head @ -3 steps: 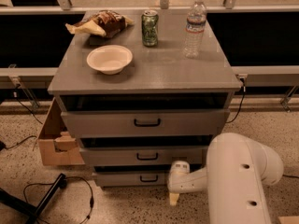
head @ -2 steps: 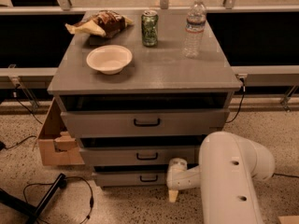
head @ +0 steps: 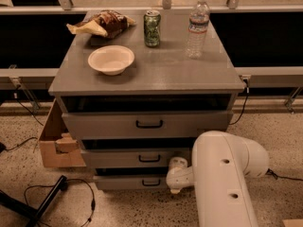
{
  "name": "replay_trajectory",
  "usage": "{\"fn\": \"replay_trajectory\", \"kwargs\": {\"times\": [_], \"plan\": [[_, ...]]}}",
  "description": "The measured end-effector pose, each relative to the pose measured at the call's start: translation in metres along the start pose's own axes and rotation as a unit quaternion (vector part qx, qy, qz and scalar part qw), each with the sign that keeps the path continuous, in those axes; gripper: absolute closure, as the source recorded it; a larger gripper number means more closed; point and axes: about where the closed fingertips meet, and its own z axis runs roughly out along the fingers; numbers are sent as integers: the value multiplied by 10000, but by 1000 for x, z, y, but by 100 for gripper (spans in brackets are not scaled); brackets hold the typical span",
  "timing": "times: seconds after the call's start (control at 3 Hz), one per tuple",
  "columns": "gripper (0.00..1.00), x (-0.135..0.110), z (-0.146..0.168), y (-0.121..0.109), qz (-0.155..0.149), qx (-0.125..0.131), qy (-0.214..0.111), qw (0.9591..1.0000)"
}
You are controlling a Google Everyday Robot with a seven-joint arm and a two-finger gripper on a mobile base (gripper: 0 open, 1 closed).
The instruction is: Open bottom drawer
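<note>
Speckled floor (head: 118, 212) runs under a grey cabinet (head: 156, 77) of three drawers, whose top carries a bowl (head: 111, 59), a green can (head: 152, 28), a water bottle (head: 197, 27) and a snack bag (head: 102, 24), all far above the gripper (head: 174, 178) and out of its way. Over the last second the bulky white arm (head: 222, 174) has swung across towards the cabinet, while the gripper has hardly shifted: it stays low against the right part of the bottom drawer (head: 123, 182). That drawer's small black handle (head: 151, 182) lies just beside the gripper, on its left as seen here, and the middle drawer (head: 118, 158) sits directly above it. Whether the gripper is spread or closed cannot be told, but it is not yet on the handle. The bottom front looks no further out than it was, so I judge the arm to be lining up or hooking on, with the pull not yet begun
</note>
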Motion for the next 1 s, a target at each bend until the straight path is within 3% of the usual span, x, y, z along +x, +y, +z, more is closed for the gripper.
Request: {"fn": "replay_trajectory", "kwargs": {"times": [0.33, 0.67, 1.0], "plan": [[73, 25, -22, 10, 218, -60, 205, 9995], [100, 27, -25, 12, 249, -64, 210, 9994], [0, 27, -25, 12, 249, -64, 210, 9994]]}}
